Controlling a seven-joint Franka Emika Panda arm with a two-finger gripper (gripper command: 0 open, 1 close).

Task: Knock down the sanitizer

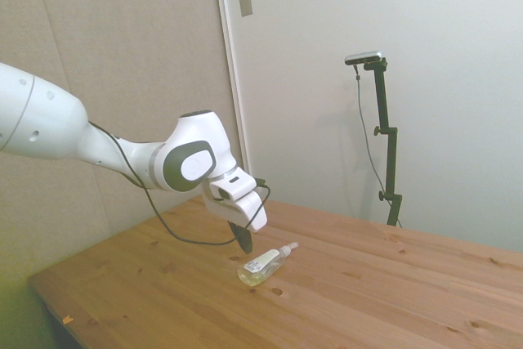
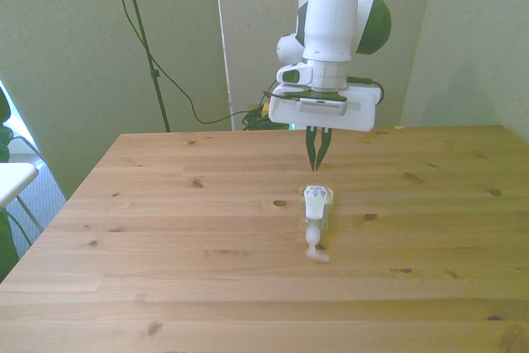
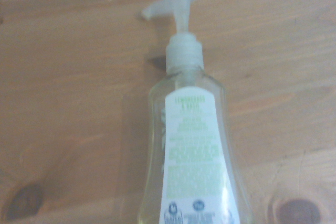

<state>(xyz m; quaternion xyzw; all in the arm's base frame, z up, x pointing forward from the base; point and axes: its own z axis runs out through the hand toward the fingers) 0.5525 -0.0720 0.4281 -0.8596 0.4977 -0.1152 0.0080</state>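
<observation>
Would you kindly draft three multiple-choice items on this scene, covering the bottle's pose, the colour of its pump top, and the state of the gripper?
1. How does the sanitizer sit on the table?
A. Upright
B. Lying on its side
C. Held in the air

2. What colour is the pump top?
A. White
B. Red
C. Black

3. How does the gripper stand?
A. Shut on the bottle
B. Wide open around the bottle
C. Shut on nothing, just behind the bottle

Answers:
1 B, since the side view shows the bottle flat on the wood with its pump pointing along the table.
2 A, as the wrist view shows a whitish nozzle and collar.
3 C, because in the front view the fingertips meet in a point, clear of the bottle's base.
</observation>
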